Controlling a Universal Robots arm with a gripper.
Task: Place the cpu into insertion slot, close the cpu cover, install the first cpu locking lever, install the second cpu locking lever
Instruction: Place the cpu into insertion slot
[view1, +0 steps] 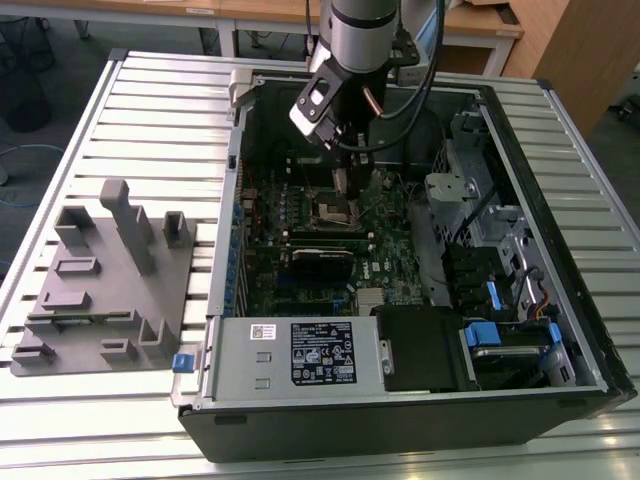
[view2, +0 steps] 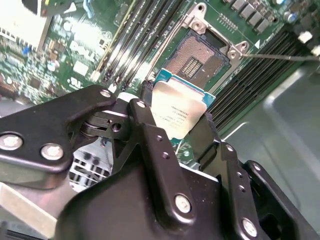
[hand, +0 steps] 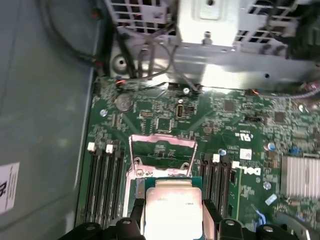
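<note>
The grey, cylindrical robot arm (view1: 365, 30) drops almost straight down into the open black metal computer case (view1: 400, 430), with its wrist directly above the insertion slot (view2: 197, 57), a square black socket with a dark, pin-studded centre and a silver metal rim. The matt black, screw-jointed gripper (view2: 176, 104) clamps two opposite edges of the cpu (view2: 180, 112), a small flat square chip with a dull silvery lid on a green-edged base. The cpu sits tilted just short of the insertion slot; I cannot tell whether they touch. On the slot's far side in the first wrist view, the cpu cover (hand: 160, 138), a thin silver frame with a square window, stands tipped up. Glossy green circuit board (hand: 240, 115) surrounds the slot.
</note>
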